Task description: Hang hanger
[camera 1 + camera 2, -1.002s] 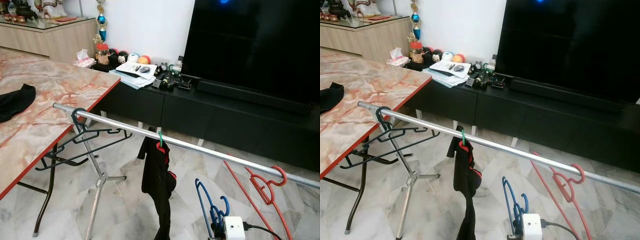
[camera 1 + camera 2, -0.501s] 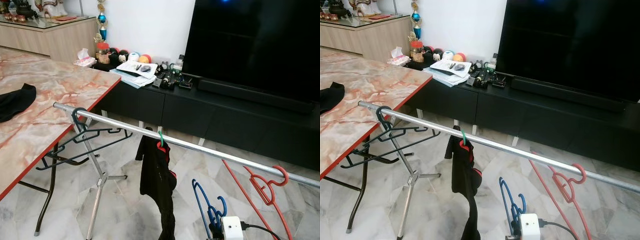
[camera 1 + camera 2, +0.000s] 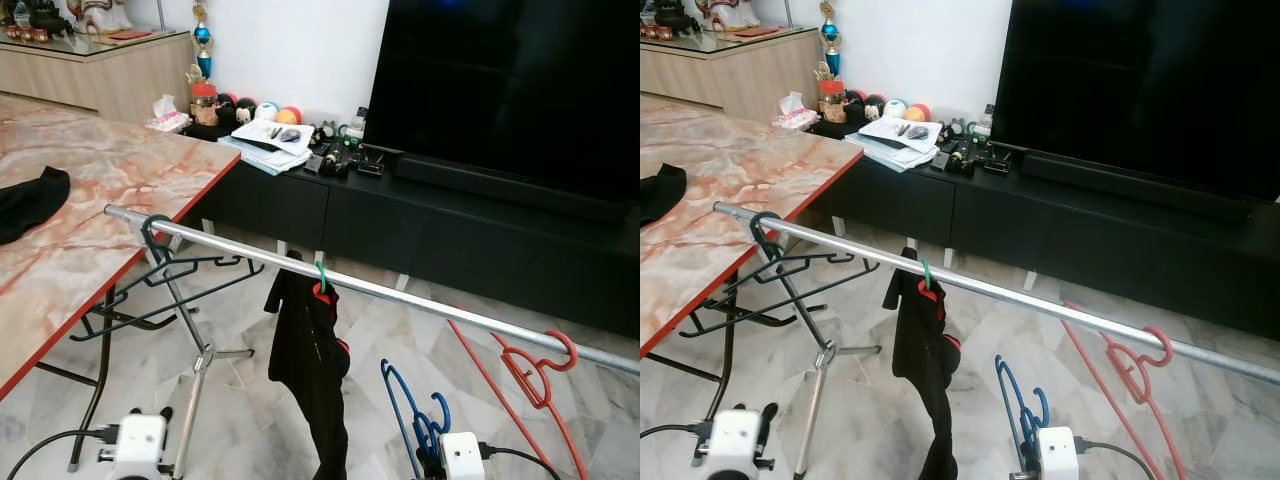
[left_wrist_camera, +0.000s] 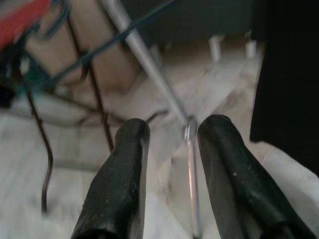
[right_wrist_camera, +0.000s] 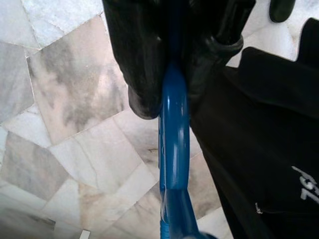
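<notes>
The blue hanger [image 3: 412, 415] is held low, below the metal rail [image 3: 360, 288] and not yet on it, just to the right of the black garment [image 3: 312, 372] that hangs from a green-hooked hanger [image 3: 321, 279]. Its long axis runs nearly upright, tilted slightly; the small hook curls upward near the right end effector [image 5: 167, 97], while the long loop of the frame rises up and to the left toward the rail. The right wrist view shows that end effector's two black fingers [image 5: 137, 69] closed tight on the blue plastic, the garment just beside them. The left end effector [image 4: 169, 149] hangs low at the robot's left with its fingers parted and nothing between them, looking toward the rail's tripod stand [image 3: 200, 360]. Judged from this, the task is at its midpoint: the hanger is gripped and carried to the rail, but the lift and the hooking over the bar remain. Other hangers already sit on the rail: a dark hanger [image 3: 165, 262] near the left end beside the marbled worktop [image 3: 110, 190], and a red hanger [image 3: 535, 372] toward the right.
</notes>
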`<state>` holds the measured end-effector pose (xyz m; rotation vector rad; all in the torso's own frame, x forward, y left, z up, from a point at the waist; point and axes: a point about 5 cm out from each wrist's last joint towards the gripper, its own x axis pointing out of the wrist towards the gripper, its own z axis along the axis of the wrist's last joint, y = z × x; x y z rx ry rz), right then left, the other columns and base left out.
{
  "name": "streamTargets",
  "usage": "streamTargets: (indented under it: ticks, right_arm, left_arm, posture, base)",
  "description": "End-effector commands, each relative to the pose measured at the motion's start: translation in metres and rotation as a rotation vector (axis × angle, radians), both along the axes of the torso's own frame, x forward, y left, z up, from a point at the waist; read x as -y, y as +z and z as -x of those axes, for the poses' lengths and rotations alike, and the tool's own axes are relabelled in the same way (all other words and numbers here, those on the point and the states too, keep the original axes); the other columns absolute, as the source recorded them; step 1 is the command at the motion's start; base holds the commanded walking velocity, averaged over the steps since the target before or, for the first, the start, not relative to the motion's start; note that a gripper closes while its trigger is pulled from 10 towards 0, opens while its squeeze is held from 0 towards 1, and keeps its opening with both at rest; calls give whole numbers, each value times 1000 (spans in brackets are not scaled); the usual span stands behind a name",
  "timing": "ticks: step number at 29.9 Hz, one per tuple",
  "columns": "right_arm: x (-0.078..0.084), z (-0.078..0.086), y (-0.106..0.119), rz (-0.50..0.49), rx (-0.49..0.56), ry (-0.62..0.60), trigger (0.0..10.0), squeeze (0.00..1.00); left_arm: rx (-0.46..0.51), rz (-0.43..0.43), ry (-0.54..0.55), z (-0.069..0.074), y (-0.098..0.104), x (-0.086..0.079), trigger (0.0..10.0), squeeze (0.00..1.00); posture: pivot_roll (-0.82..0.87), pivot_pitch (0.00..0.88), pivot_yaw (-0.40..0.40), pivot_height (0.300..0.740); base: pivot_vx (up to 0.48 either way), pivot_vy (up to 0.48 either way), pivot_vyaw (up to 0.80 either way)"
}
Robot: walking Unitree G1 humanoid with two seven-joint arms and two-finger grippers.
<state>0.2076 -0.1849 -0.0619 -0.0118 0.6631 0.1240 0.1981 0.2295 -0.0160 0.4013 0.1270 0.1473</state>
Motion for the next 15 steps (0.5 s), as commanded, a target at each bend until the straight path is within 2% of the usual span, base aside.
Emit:
streamTargets:
  ticks: [1,4,5,6,7,8,9,10,11,12,13,15]
  right_arm:
    - [3,-3,2,12,7,-1,10000,0]
    - [4,-3,3,19,17,-10,10000,0]
    - [5,-3,3,25,22,-19,10000,0]
    - [5,-3,3,28,26,-25,10000,0]
    - [6,-3,3,24,27,-35,10000,0]
    - [6,-3,3,14,29,-46,10000,0]
    - [6,-3,3,14,29,-46,10000,0]
    - [6,-3,3,11,32,-47,10000,0]
    - [5,-4,4,8,38,-46,10000,0]
    - [5,-4,4,8,38,-46,10000,0]
    - [5,-4,4,6,43,-42,10000,0]
    - [5,-5,5,11,53,-43,10000,0]
  left_arm:
    - [-15,11,-26,9,-5,7,10000,0]
    - [-147,44,-20,63,-37,40,10000,0]
    - [-204,49,-13,87,-47,55,10000,0]
    - [-235,51,-10,102,-52,64,10000,0]
    - [-279,47,-10,123,-57,80,10000,0]
    - [-345,31,-23,158,-62,111,10000,0]
    - [-345,31,-23,158,-62,111,10000,0]
    - [-394,17,-43,182,-63,132,10000,0]
    - [-427,5,-61,198,-62,147,10000,0]
    - [-427,5,-61,198,-62,147,10000,0]
    - [-443,-3,-74,207,-61,156,10000,0]
    - [-451,-6,-79,210,-60,159,10000,0]
  posture:
    - [131,0,-91,740]
    - [132,0,-94,740]
    - [132,0,-94,740]
    - [132,0,-94,740]
    - [131,0,-98,740]
    - [128,0,-98,740]
    - [128,0,-98,740]
    - [127,0,-98,740]
    - [124,0,-98,740]
    - [124,0,-98,740]
    - [121,0,-97,740]
    - [119,0,-96,740]
  base:
    - [0,0,0]
    - [0,0,0]
    - [0,0,0]
    - [0,0,0]
    - [0,0,0]
    - [0,0,0]
    - [0,0,0]
    - [0,0,0]
    - [0,0,0]
    - [0,0,0]
    - [0,0,0]
    - [0,0,0]
